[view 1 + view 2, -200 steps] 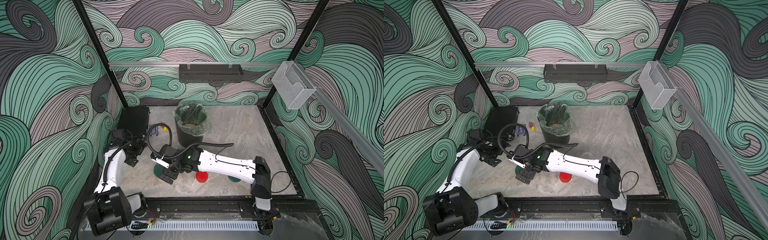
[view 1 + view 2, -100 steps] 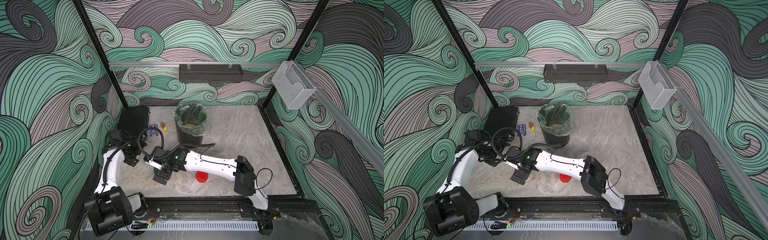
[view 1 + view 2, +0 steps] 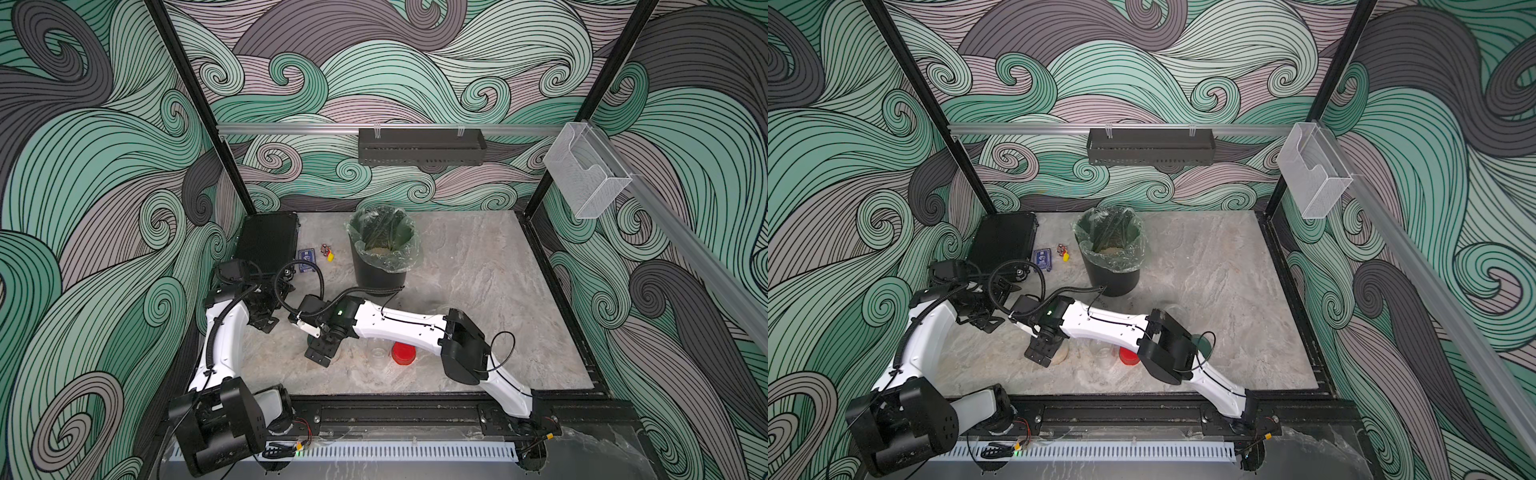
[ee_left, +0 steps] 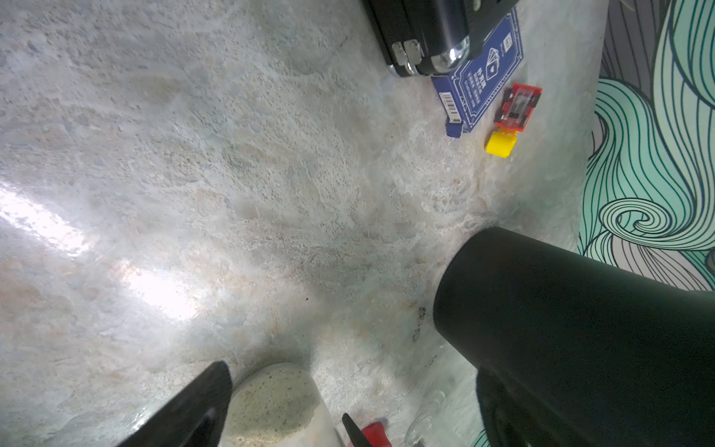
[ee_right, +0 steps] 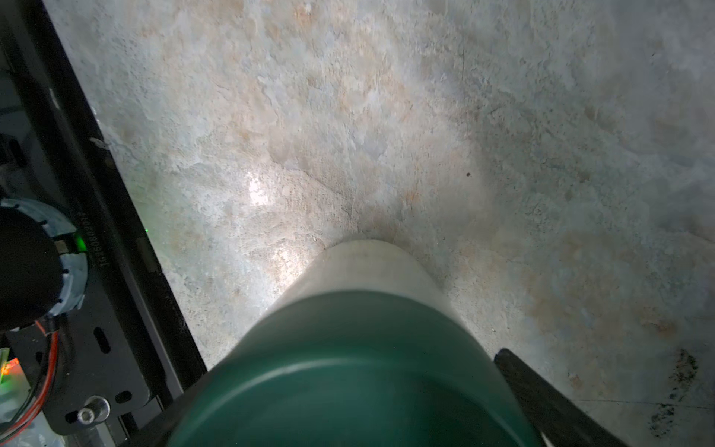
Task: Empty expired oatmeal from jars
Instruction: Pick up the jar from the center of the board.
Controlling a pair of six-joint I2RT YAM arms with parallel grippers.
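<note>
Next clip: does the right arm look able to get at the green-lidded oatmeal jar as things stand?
Probably yes. The right claw straddles the jar, with its fingers on either side of the green lid and nothing between. Whether they touch it is unclear.

The only print sits on a blue card box [image 4: 478,83] near the counter's [image 4: 232,193] far left corner, just beside a black case [image 4: 421,27]. It bears a white fan-of-cards emblem, lines of small white characters too blurred to read, and a barcode on its side. Small digits on the black frame rail [image 5: 89,247] at the counter's front edge are illegible.
</note>
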